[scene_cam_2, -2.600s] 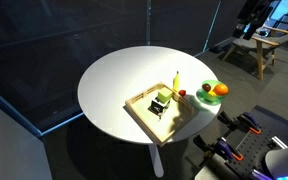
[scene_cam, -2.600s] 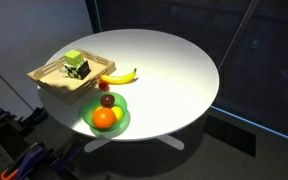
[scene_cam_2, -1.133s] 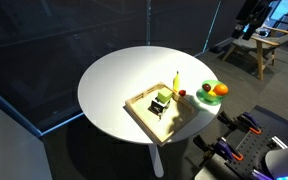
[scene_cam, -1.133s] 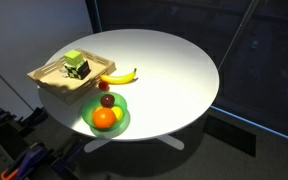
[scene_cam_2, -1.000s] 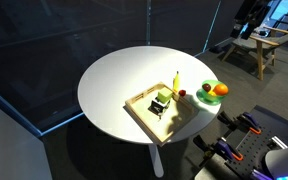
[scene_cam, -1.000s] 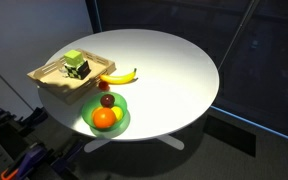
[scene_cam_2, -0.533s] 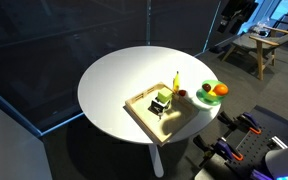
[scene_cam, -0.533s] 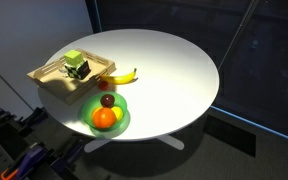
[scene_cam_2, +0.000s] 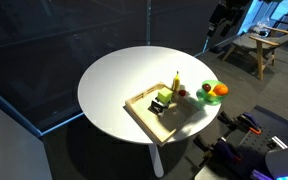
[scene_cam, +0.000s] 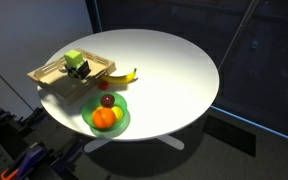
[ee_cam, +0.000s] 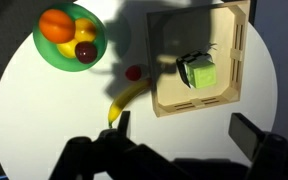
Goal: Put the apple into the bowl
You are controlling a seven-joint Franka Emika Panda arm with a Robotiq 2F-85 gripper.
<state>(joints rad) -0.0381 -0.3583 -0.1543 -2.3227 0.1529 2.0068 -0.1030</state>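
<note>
Looking at the wrist view, the gripper (ee_cam: 186, 135) is seen spread wide open near the bottom edge, with nothing held between the jaws. The apple (ee_cam: 133, 72) is found at roughly 11 o'clock from it, sitting on the bare white table (ee_cam: 44, 110), not in the bowl (ee_cam: 52, 56) yet. The bowl is placed at about 10 o'clock from the apple, near but apart.

The apple is small, round and bright red, so no long axis has to be lined up and any jaw angle could probably be used. Only one arm is fitted, so no choice of hand comes up.

What might get in the way: a banana (ee_cam: 129, 100) is laid just beside the apple at 6 o'clock, between it and the gripper, and whether the two touch can't be told. A wooden tray (ee_cam: 159, 70) is parked at 3 o'clock from the apple.

In both exterior views the apple (scene_cam: 102, 86) (scene_cam_2: 182, 93) is shown just outside the green rim of the bowl (scene_cam: 124, 118) (scene_cam_2: 202, 100). An orange (scene_cam: 104, 118) and a darker fruit (scene_cam: 107, 100) are already held in the bowl.
</note>
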